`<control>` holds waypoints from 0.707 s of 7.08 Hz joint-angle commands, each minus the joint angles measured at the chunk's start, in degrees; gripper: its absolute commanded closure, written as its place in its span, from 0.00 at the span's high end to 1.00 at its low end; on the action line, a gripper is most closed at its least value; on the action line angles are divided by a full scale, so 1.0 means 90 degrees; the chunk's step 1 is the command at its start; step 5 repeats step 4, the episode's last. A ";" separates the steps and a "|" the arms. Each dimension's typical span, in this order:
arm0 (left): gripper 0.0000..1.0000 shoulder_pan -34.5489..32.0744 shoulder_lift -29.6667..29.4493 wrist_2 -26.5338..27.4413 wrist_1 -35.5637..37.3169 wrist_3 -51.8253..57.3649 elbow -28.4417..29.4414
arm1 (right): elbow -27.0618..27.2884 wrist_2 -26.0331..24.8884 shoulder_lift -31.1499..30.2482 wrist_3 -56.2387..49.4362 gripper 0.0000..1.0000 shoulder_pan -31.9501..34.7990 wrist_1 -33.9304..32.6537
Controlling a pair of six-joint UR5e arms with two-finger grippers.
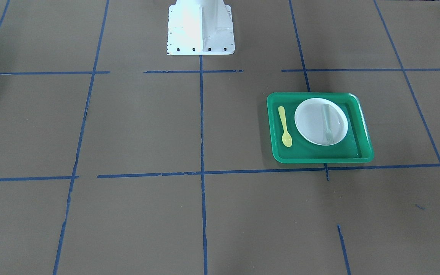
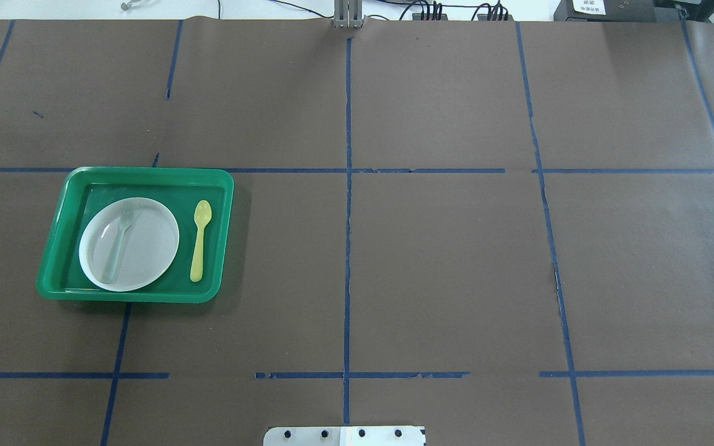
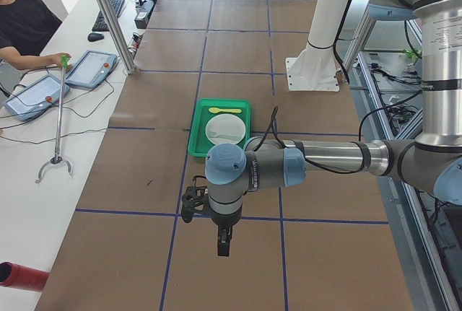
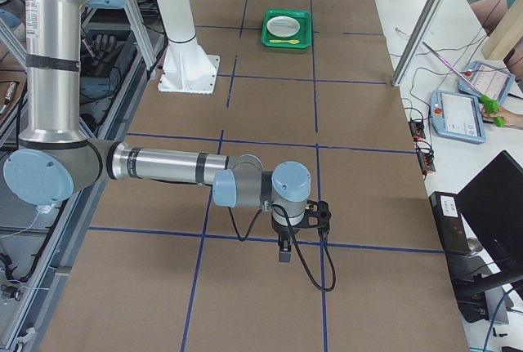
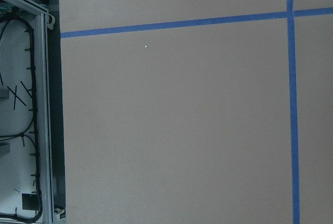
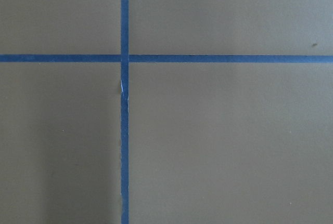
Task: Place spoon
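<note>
The yellow spoon (image 1: pixel 284 126) lies flat in the green tray (image 1: pixel 319 159), beside the white plate (image 1: pixel 309 122) and apart from it. It also shows in the overhead view (image 2: pixel 200 240), on the tray's right part. A pale translucent fork (image 1: pixel 327 124) lies on the plate. My left gripper (image 3: pixel 220 242) shows only in the exterior left view, hanging above bare table far from the tray. My right gripper (image 4: pixel 283 250) shows only in the exterior right view, far from the tray (image 4: pixel 286 29). I cannot tell whether either is open or shut.
The table is covered in brown paper with blue tape lines (image 2: pixel 348 217). The robot's white base (image 1: pixel 201 28) stands at the table's edge. Operators' tablets (image 3: pixel 90 69) and a grabber stick lie on a side table.
</note>
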 commanded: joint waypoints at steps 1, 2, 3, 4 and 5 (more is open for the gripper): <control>1.00 0.0076 -0.0230 -0.0821 0.0008 -0.0037 0.0130 | 0.0000 0.0005 0.0000 0.0000 1.00 0.0000 0.0000; 1.00 0.0183 -0.0269 -0.0854 -0.0098 -0.0047 0.0228 | 0.0000 -0.0005 0.0000 0.0000 1.00 0.0000 0.0000; 1.00 0.0184 -0.0463 -0.0874 -0.0099 0.0021 0.0326 | -0.0009 -0.0005 0.0000 0.0000 1.00 0.0000 0.0000; 1.00 0.0223 -0.0678 -0.0854 -0.0109 0.0012 0.0385 | -0.0009 0.0005 0.0000 0.0000 1.00 0.0000 0.0000; 1.00 0.0223 -0.0678 -0.0854 -0.0109 0.0012 0.0385 | -0.0009 0.0005 0.0000 0.0000 1.00 0.0000 0.0000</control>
